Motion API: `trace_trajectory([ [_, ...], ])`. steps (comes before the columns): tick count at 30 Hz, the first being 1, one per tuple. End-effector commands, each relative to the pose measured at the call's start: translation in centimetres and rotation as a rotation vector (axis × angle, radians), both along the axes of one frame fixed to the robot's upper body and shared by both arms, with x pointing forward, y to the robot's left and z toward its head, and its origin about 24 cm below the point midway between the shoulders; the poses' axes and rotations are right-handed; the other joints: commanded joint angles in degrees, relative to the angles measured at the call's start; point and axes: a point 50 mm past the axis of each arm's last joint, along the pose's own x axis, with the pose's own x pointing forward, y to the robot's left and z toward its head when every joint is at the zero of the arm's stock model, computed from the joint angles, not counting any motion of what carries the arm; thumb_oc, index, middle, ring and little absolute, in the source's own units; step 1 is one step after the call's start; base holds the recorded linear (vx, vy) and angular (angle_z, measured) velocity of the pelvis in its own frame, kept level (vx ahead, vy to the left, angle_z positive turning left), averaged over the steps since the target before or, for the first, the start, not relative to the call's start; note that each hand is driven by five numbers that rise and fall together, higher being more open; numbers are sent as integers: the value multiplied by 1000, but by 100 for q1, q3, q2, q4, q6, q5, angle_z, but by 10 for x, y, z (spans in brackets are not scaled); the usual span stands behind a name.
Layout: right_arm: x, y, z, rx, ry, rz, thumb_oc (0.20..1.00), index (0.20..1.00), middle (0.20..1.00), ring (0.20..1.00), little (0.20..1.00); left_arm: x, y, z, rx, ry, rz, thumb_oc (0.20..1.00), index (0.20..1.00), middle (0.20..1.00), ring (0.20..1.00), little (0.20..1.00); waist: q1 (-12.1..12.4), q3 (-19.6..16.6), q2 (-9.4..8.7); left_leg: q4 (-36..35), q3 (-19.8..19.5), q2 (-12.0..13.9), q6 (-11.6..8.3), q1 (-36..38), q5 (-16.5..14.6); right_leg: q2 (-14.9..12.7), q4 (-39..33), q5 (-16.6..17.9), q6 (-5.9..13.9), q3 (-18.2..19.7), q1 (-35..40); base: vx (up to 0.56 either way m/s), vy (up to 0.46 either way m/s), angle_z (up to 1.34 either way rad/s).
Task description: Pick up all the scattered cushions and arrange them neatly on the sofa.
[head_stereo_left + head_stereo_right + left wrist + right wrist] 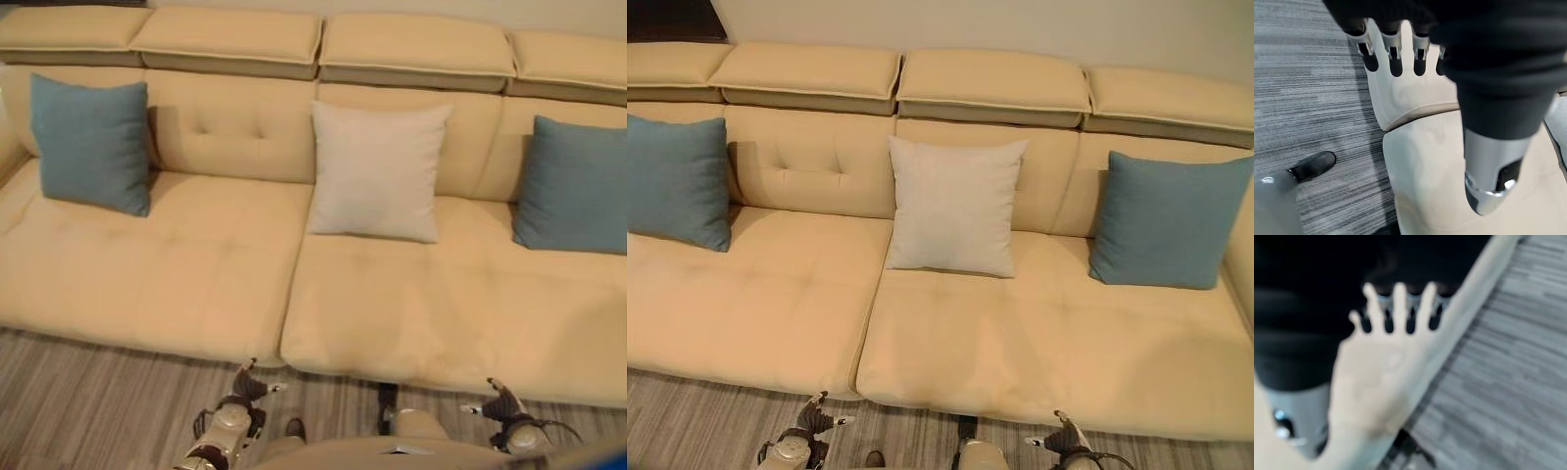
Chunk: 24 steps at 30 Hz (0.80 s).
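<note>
Three cushions upright against the sofa [950, 343] back: blue cushion [91, 144] far left, white cushion [953, 206] centre, second blue cushion [1164, 219] right. Left hand [250, 385] and right hand [500, 399] low near the seat's front edge, fingers straight, holding nothing.

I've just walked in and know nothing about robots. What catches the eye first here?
A long cream sofa spans the scene, with three cushions upright against its back: a white cushion in the middle, and a blue cushion at the left end and another at the right end. Below, over the striped floor, the left hand and right hand hang open, holding nothing.
</note>
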Motion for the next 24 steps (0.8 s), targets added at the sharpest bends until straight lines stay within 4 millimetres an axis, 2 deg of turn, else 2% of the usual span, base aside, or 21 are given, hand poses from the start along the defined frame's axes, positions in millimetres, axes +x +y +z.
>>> trace_trajectory([
  [1,14,-7,6,-43,-13,38,1000,1000,1000,1000,1000,2,7,3,30,-12,-36,1000,1000,1000,1000,1000,156,146,-92,802,-266,-64,1,-207,-795,-51,323,-231,556,167,-270,-192,222,-29],
  [2,17,-3,5,-31,-9,47,1000,1000,1000,1000,1000,2,9,3,40,-1,-48,1000,1000,1000,1000,1000,186,202,-136,789,-292,-175,72,-219,-808,-162,303,-118,694,187,-355,-135,147,-20],
  [4,20,1,5,-18,-13,45,1000,1000,1000,1000,1000,4,13,4,59,4,-54,1000,1000,1000,1000,1000,205,276,-157,880,-307,-211,135,-334,-753,-217,445,-188,753,255,-451,-274,196,-5],
  [6,20,2,4,-14,-2,49,1000,1000,1000,1000,1000,7,20,7,77,-1,-54,1000,1000,1000,1000,1000,277,311,-130,929,-289,-233,209,-408,-712,-152,784,-423,656,322,-347,-263,167,-9],
  [9,14,4,1,-4,20,44,1000,1000,1000,1000,1000,0,31,6,92,21,-18,1000,1000,1000,1000,1000,434,230,-74,859,-268,-205,284,-465,-549,-59,1369,-827,517,186,-107,-167,97,-23],
  [11,12,4,0,4,26,40,1000,1000,1000,1000,1000,-4,37,7,100,27,1,1000,1000,1000,1000,1000,508,144,-70,830,-259,-192,290,-528,-474,25,1486,-1023,490,219,118,-103,22,-15],
  [12,12,4,0,5,26,40,1000,1000,1000,1000,1000,-4,37,7,100,27,1,1000,1000,1000,1000,1000,504,132,-74,823,-261,-196,291,-544,-458,22,1474,-1008,490,216,106,-103,-39,-8],
  [13,12,7,-1,11,26,47,1000,1000,1000,1000,1000,-8,41,7,108,39,13,1000,1000,1000,1000,1000,612,62,-137,777,-196,-213,244,-572,-412,12,1233,-1003,453,99,329,-60,-39,-5],
  [14,12,7,-1,11,26,47,1000,1000,1000,1000,1000,-8,41,7,108,39,13,1000,1000,1000,1000,1000,610,68,-137,777,-199,-213,244,-565,-411,13,1221,-999,454,94,344,-95,-96,-6],
  [16,10,6,-1,8,31,40,1000,1000,1000,1000,1000,-13,40,5,95,50,38,1000,1000,1000,1000,1000,622,-66,-179,657,-113,-189,191,-570,-348,78,650,-1000,447,61,571,-44,-101,-8],
  [20,7,2,-1,-2,43,36,1000,1000,1000,1000,1000,-18,36,1,82,72,28,1000,1000,1000,1000,1000,580,-166,-160,496,-30,-124,148,-483,-275,192,287,-943,419,116,709,-2,-76,-12],
  [24,0,0,-3,4,67,12,1000,1000,1000,1000,1000,-17,26,-1,55,79,12,1000,1000,1000,1000,1000,507,-225,-109,154,14,-56,94,-331,-71,295,-2,-904,389,133,888,-17,-73,-7],
])
